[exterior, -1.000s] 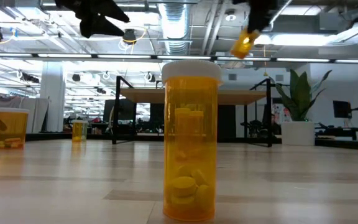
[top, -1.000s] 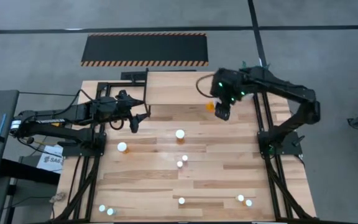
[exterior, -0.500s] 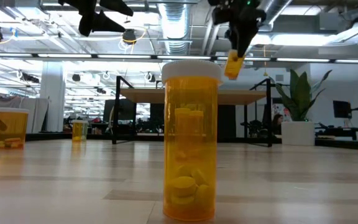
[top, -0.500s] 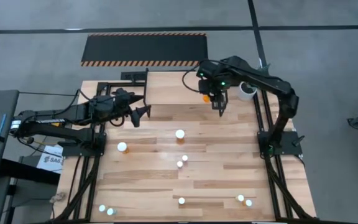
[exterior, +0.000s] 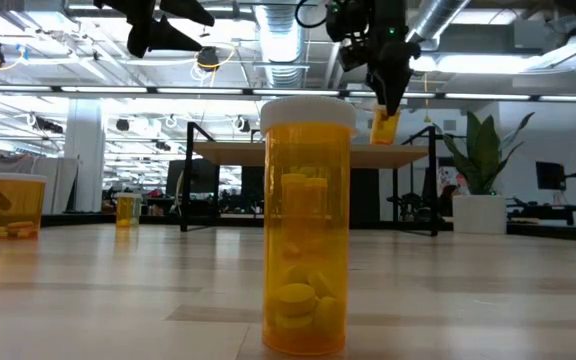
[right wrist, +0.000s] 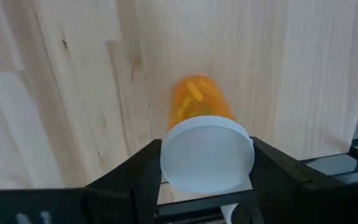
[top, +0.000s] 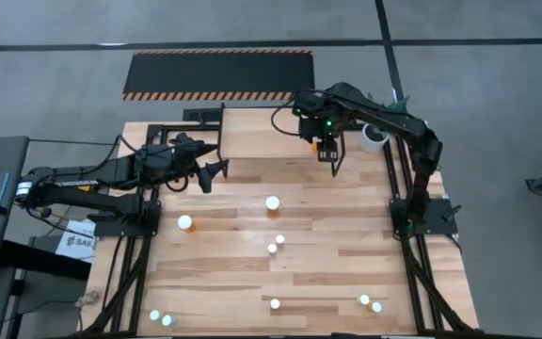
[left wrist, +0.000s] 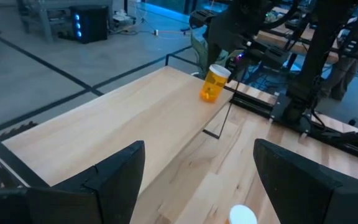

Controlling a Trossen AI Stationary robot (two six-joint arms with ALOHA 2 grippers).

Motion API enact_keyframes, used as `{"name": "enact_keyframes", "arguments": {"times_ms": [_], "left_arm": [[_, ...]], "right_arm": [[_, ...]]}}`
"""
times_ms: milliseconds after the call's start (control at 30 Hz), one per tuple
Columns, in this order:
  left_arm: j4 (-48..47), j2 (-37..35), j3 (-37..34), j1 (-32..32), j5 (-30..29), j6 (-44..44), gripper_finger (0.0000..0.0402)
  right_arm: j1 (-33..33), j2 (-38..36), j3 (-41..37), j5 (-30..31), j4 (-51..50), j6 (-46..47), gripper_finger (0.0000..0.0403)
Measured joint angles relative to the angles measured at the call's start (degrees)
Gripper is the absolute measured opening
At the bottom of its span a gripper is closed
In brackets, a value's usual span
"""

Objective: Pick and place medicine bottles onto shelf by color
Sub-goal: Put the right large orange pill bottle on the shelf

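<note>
A pale plank desk [top: 252,264] stands on a grey floor, with a black mat with striped edges [top: 219,73] beyond its far end and an open workshop hall showing behind it in the low view. On the far part of the desk sits the shelf [top: 294,135], a light wood top on thin black legs. The right gripper [right wrist: 207,180] hangs over the shelf's right end, its fingers clamped on the white cap of an orange bottle [right wrist: 197,109] that points down at the wood. From the left wrist view the orange bottle [left wrist: 214,83] looks to be at or just above the shelf top; whether it touches cannot be told. The left gripper [top: 213,173] waits over the desk near the shelf's left front corner, its fingers [left wrist: 114,177] spread apart and empty. Other bottles with white caps stand scattered across the desk, one near the middle [top: 272,202], one further left [top: 185,223], and a large orange one right in front of the low camera [exterior: 306,225]. The likely trouble is in the release: the bottle appears to sit close to the shelf's edge and, in the low view, slightly tilted, so opening the fingers before its base rests flat could let it topple and roll off onto the desk.
</note>
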Motion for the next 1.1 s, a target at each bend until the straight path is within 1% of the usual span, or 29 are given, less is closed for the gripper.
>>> {"name": "enact_keyframes", "arguments": {"times_ms": [267,333,667,767,1100], "left_arm": [[0.0,0.0,0.0,0.0,2.1,0.0,0.0288],[0.0,0.0,0.0,0.0,3.0,0.0,0.0288],[-0.1,0.0,0.0,0.0,3.3,0.0,0.0288],[-0.1,0.0,0.0,0.0,4.5,0.1,0.0288],[-0.7,0.0,0.0,0.0,4.6,0.1,0.0288]], "right_arm": [[-1.6,0.0,0.0,0.3,0.1,0.0,0.0225],[-1.8,0.0,0.0,0.6,0.0,0.0,0.0229],[-2.1,0.0,0.0,1.0,0.1,0.3,0.0255],[-2.1,0.0,0.0,1.0,0.1,0.4,0.0256],[-2.1,0.0,0.0,1.0,0.1,0.4,0.0257]]}}
